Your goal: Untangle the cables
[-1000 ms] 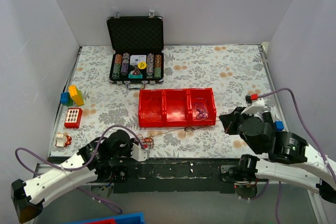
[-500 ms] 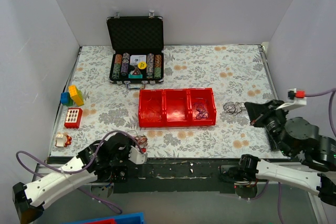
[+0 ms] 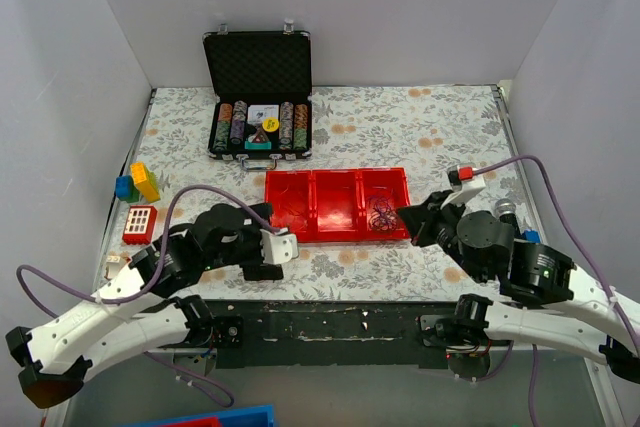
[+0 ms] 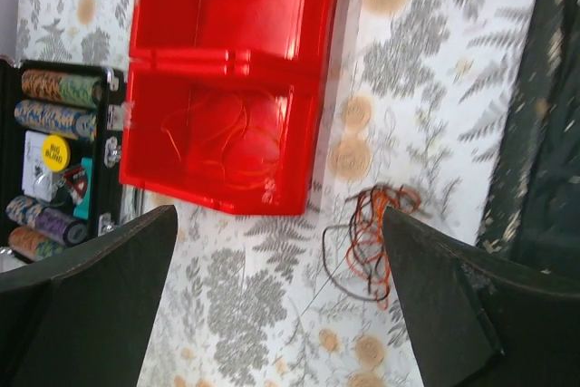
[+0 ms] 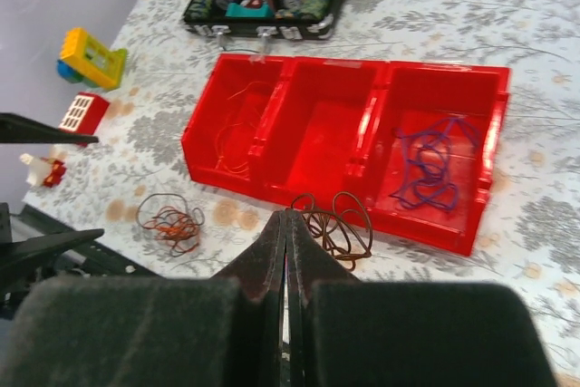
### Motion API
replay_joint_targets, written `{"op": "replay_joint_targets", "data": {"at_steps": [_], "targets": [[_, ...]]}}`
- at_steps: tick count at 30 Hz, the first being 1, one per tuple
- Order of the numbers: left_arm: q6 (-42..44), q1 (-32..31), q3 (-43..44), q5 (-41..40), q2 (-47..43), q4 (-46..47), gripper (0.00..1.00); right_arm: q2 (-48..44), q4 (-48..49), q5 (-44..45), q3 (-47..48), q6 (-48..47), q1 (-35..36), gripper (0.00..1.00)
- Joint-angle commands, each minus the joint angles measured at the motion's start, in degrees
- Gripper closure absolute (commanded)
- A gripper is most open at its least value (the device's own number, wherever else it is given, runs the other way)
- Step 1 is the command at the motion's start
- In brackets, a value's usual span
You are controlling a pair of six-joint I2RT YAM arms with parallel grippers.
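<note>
Left gripper (image 4: pixel 279 213) gapes; right gripper (image 5: pixel 286 219) pinches one brown cable (image 5: pixel 340 224) (three-bin tray (image 5: pixel 426 228), one clump (image 5: pixel 170 219) loose)

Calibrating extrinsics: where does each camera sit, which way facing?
Top external: above, behind bases, looking down at table; left gripper, right gripper show.
Left wrist: looks down past open fingers at cable clump, red tray.
Right wrist: looks forward-down past shut fingers holding dark cable.
Shared: both wrist views show red tray, cable clump.

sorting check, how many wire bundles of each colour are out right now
orange wire, red tray left compartment: 1
purple wire, right compartment: 1
dark brown wire, in right gripper: 1
orange-red clump, on table: 1
total: 4
</note>
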Motion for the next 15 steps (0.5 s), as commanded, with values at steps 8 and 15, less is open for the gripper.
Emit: {"op": "replay_joint_targets", "data": {"at_steps": [8, 15], "targets": [[-27.62, 0.12, 9.6, 13.97, 9.35, 17.82, 0.02, 2.8, 23.94, -18.59, -5.66, -3.23, 0.2, 0.99], [-28.08, 0.12, 11.01, 14.49, 15.86, 21.87, 0.02, 4.03, 29.48, -24.83, -6.98, -3.05, 0.2, 0.99]]}}
